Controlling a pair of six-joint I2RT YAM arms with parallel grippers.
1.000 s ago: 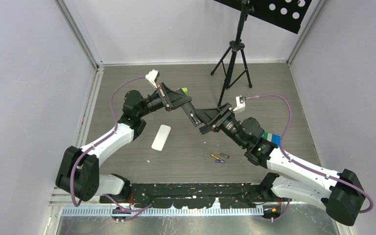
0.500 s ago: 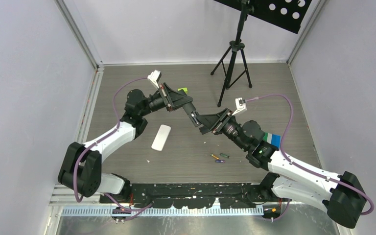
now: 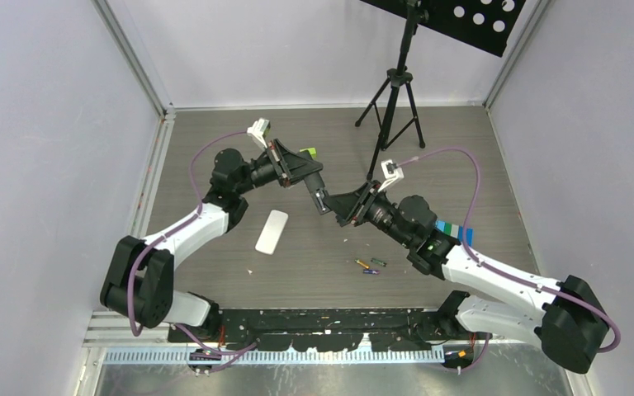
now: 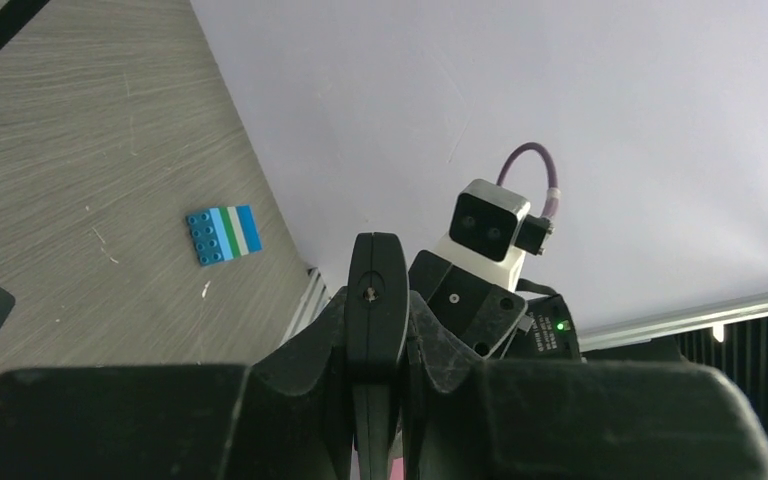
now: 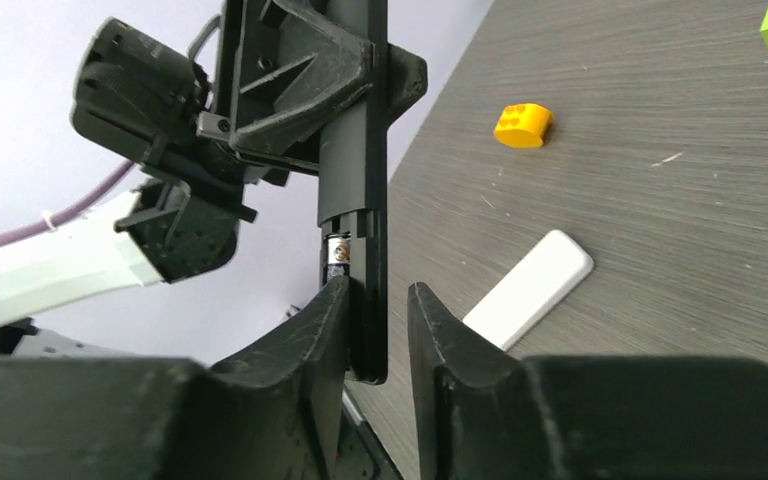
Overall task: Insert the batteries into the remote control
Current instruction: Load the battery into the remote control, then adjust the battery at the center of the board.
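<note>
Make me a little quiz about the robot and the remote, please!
1. True or false: the black remote is lying flat on the table.
2. Where are the loose batteries? A) on the table B) in a bowl C) in a cup
3. Fill in the blank: in the right wrist view, the little brick beyond the white cover is ____.

Key: 1 false, it is held up in the air; 2 A; 3 yellow.
</note>
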